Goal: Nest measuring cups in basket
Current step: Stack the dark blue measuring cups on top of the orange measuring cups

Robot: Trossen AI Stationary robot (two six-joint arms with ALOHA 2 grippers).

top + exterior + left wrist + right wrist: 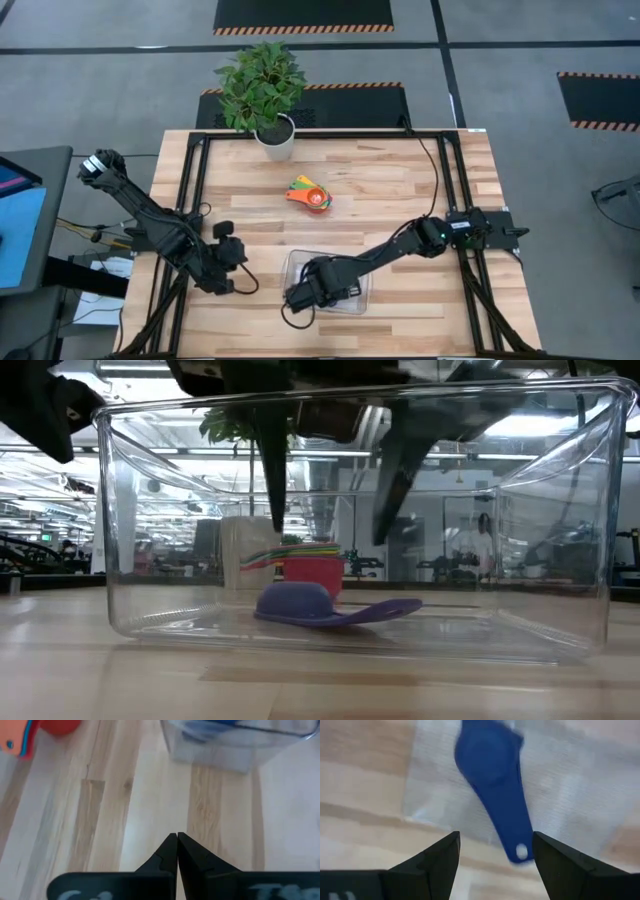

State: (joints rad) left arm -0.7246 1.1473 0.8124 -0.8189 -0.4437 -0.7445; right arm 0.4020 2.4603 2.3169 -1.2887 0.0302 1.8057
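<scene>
Plastic walls of the basket (150, 510) stand closest in the low view, clear like glass, with rounded corners. It is a shallow box. Seen from above, it sits at about six o'clock on the wooden table (400, 180).

One dark blue cup (295, 603) lies inside it, upside down, its round bowl like a little hill. Its flat handle (512, 820) has a small hole at the end. No writing on it can be read.

Just above that cup hangs the right gripper (495, 852). Its two dark fingers (272, 470) are spread wide and hold nothing. The cup lies below the gap, not touching them.

At about eight o'clock, off to the side of the basket, waits the left gripper (177, 840). Its fingers are pressed tight together and hold nothing.

Farther off, near the middle of the table, sits the stack of cups (311, 194). Orange, yellow, green and red show there. In the low view the red cup (312, 574) shows through the clear wall.

Farthest away, at twelve o'clock, a green plant (260, 80) grows in a white pot (276, 140) at the table's edge.
</scene>
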